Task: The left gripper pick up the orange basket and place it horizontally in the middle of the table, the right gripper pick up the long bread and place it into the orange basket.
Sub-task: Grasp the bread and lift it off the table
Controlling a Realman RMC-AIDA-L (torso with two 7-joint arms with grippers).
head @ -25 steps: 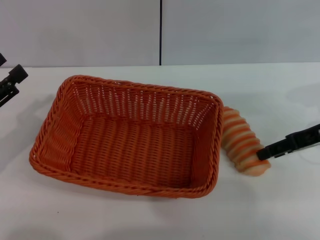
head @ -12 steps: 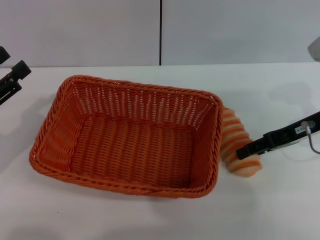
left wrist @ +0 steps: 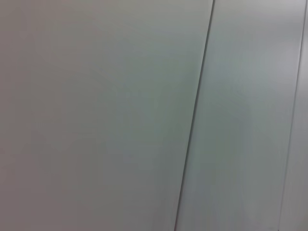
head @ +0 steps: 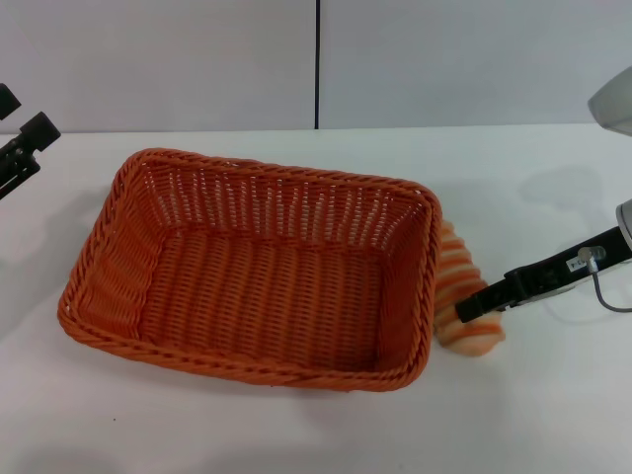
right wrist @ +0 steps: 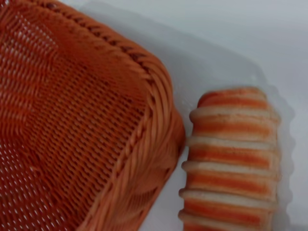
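Bread (head: 462,301): long axis beside basket (head: 247,267) wall; right hand (head: 466,310) at its near end, grip state unclear.

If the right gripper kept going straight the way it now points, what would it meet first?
The right gripper points toward the robot's left, its tip already over the near end of the long bread. Beyond it stands the orange basket wall. Contact is unclear.
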